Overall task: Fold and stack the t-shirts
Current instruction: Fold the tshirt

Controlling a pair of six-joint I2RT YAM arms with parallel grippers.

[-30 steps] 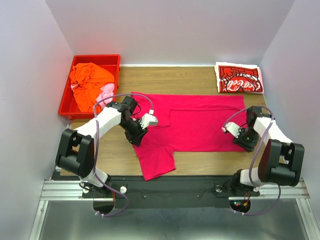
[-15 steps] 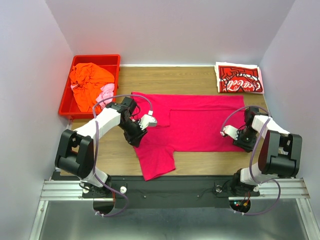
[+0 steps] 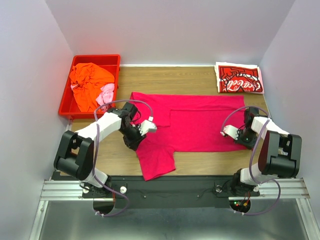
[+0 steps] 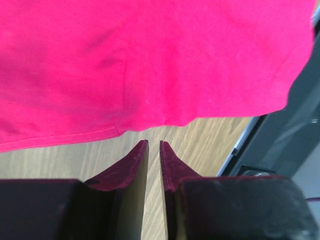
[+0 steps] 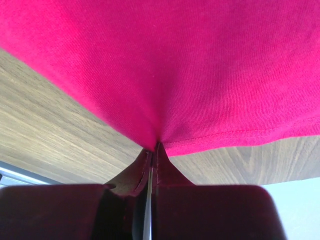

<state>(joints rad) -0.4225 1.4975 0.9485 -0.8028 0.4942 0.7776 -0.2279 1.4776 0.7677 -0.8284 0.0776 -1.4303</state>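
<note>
The magenta-pink t-shirt (image 3: 200, 122) lies spread flat across the wooden table, with one part hanging toward the near edge. My left gripper (image 3: 132, 145) is at its left edge. In the left wrist view the jaws (image 4: 154, 142) are almost closed with nothing between them, just off the shirt's hem (image 4: 150, 60) and over bare wood. My right gripper (image 3: 243, 141) is at the shirt's near right corner. In the right wrist view it (image 5: 154, 147) is shut on the shirt's edge (image 5: 200, 65). The folded red-and-white Coca-Cola shirt (image 3: 239, 78) lies at the back right.
A red plastic bin (image 3: 95, 57) at the back left holds the crumpled orange shirt (image 3: 89, 80) and the light pink one (image 3: 106, 92). The table's near edge and a black rail (image 3: 190, 182) run just below the shirt.
My left gripper has slid a little down and left to the shirt's edge. My right arm has settled lower at the shirt's right corner.
</note>
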